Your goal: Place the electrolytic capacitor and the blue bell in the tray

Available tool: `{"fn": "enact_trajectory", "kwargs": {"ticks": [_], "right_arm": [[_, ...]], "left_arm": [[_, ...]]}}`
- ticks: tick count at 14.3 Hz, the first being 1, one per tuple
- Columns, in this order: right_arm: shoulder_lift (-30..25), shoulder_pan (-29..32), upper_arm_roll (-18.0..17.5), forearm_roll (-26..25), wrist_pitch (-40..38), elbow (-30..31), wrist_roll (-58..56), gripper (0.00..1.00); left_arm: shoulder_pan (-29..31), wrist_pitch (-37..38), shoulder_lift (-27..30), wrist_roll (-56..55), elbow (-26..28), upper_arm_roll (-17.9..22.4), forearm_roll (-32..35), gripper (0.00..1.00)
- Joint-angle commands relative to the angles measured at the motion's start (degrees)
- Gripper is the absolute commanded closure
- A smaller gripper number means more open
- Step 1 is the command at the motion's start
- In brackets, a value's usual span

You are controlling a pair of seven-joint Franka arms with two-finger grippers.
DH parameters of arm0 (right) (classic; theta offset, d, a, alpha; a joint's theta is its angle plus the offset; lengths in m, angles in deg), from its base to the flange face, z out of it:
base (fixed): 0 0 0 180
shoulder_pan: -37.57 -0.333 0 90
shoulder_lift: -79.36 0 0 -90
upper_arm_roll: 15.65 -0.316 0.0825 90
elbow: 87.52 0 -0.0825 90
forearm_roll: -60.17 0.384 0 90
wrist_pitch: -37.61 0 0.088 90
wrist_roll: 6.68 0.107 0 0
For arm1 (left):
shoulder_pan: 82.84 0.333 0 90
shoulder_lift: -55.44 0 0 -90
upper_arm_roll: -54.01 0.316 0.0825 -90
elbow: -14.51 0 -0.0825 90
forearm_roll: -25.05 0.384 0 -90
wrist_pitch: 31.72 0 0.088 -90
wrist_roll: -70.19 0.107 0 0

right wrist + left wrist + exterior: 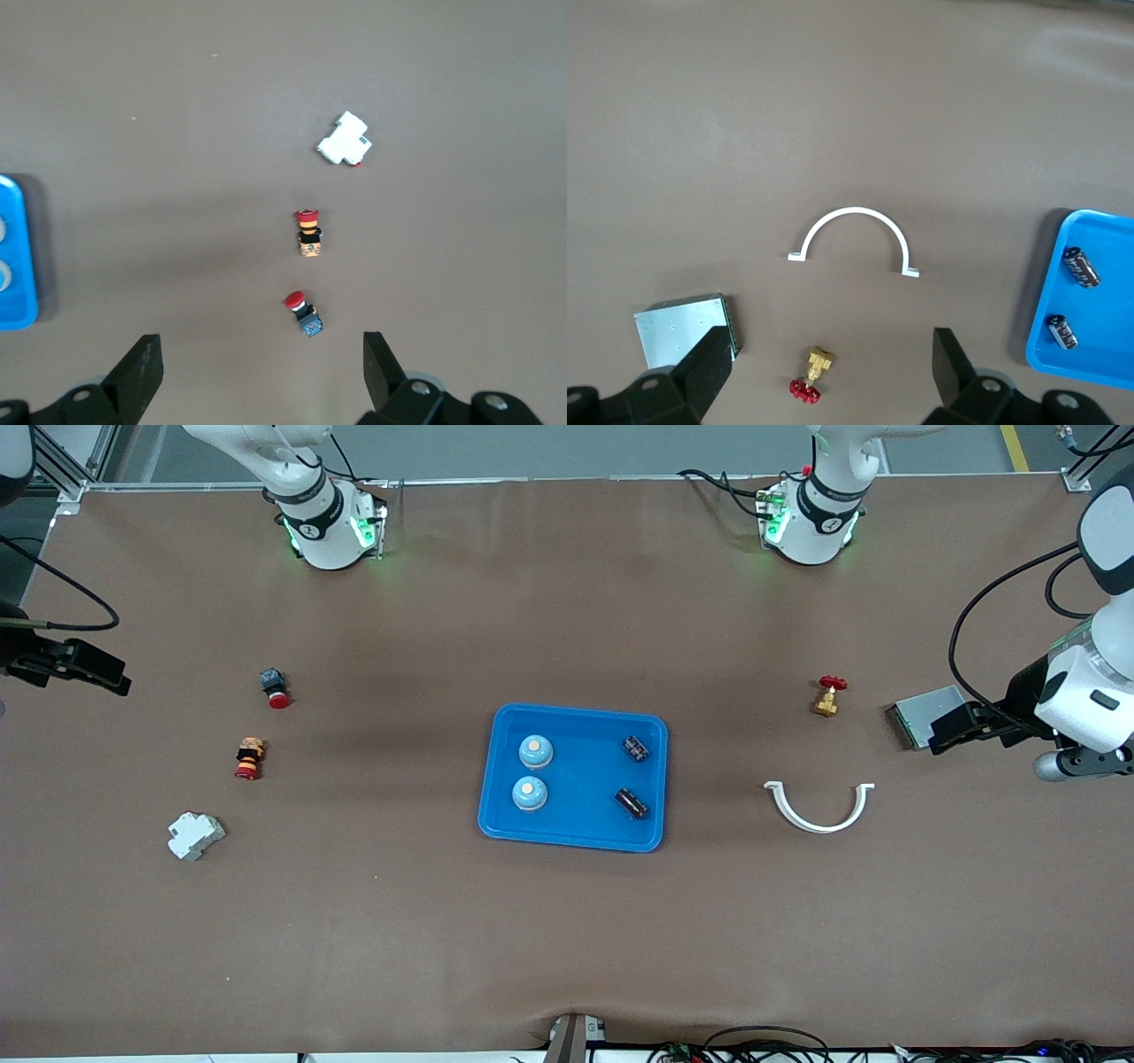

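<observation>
1. The blue tray (574,778) lies in the middle of the table. Inside it stand two blue bells (535,751), one nearer to the front camera than the other, at the side toward the right arm.
2. Two black capacitors (635,747) lie in the same tray, at the side toward the left arm. No bell or capacitor is left on the bare table, so I judge the placing is done.
3. The left gripper (831,370) hangs over the table at the left arm's end, above a grey metal box (685,328) and a brass valve with a red handle (811,374). Its fingers are wide apart and hold nothing.
4. The right gripper (260,370) hangs over the right arm's end, above two red push buttons (303,312). Its fingers also stand apart, empty.
5. A white curved clip (819,803) and a white breaker (195,835) lie well apart from the tray.
6. What remains, I think, is only to wait: both arms should stay high and away, so nothing in the tray is knocked.
</observation>
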Motion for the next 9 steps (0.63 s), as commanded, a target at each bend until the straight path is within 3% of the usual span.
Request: {"fn": "enact_trajectory", "kwargs": {"ticks": [1,9], "right_arm": [[-2.45,1.65,-0.86,1.72,-0.19,1.77,-1.83,0.00],[-2.72,1.73,-0.68,1.72,0.33,1.51,-1.83,0.00]], "left_arm": [[0.01,0.57,-0.28,3.67,-1.80,-0.18,0.04,0.00],[-0.17,5.06,1.13,3.33,-0.48,-1.85,-0.05,0.00]]}}
